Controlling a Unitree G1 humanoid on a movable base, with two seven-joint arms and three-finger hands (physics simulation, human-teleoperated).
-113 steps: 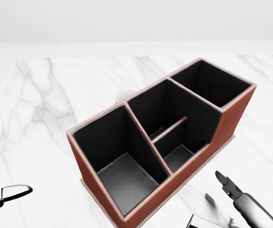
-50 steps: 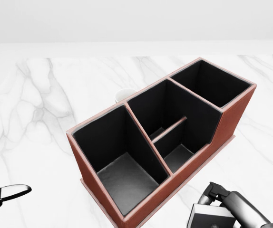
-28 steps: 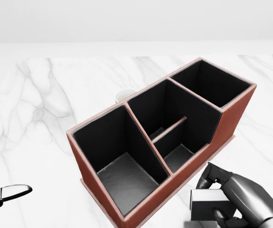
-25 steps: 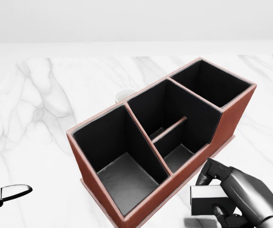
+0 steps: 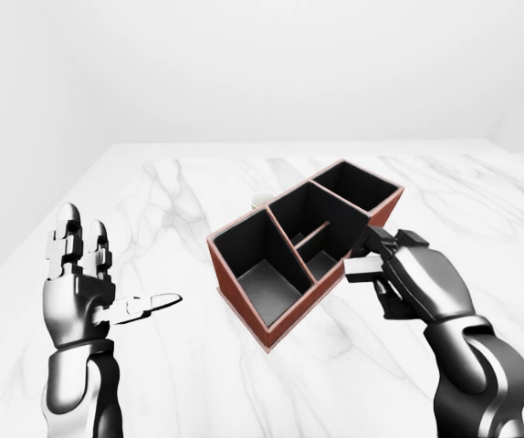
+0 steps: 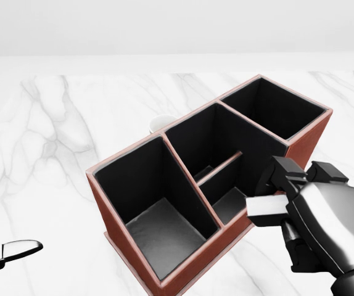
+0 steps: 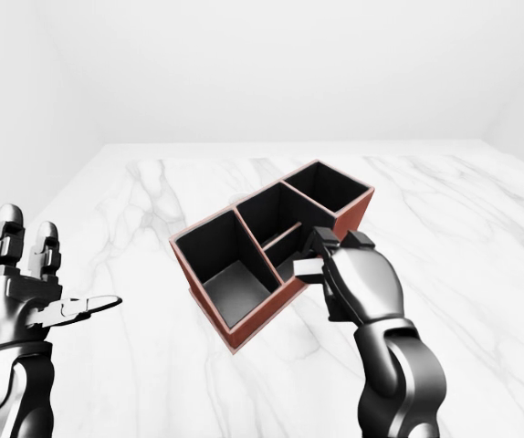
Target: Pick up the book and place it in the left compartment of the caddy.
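One book (image 6: 267, 210) shows, a small pale block gripped in the right hand (image 6: 316, 219), whose dark fingers (image 6: 280, 172) close round its far end while the rest of the hand wraps it from the right of the head view. The book is lifted off the table and sits level against the caddy's near long wall, beside the middle section, its left end reaching just over the rim there.

One caddy (image 6: 189, 256) stands on the marble table (image 5: 180, 365), rust-red outside and black inside, lying diagonally from lower left to upper right in the head view. It has three main sections: one large left compartment (image 6: 155, 213), nothing in it; one middle section split by a low divider into two smaller wells; and one right compartment (image 6: 272, 108) at the upper right.

Just past the caddy's far wall one small white rounded thing (image 6: 160, 123) peeks out, probably a cup, though only its top shows.

The left hand (image 5: 84, 283) is raised well apart to the left, holding nothing, two fingers upright and the thumb stretched toward the caddy.
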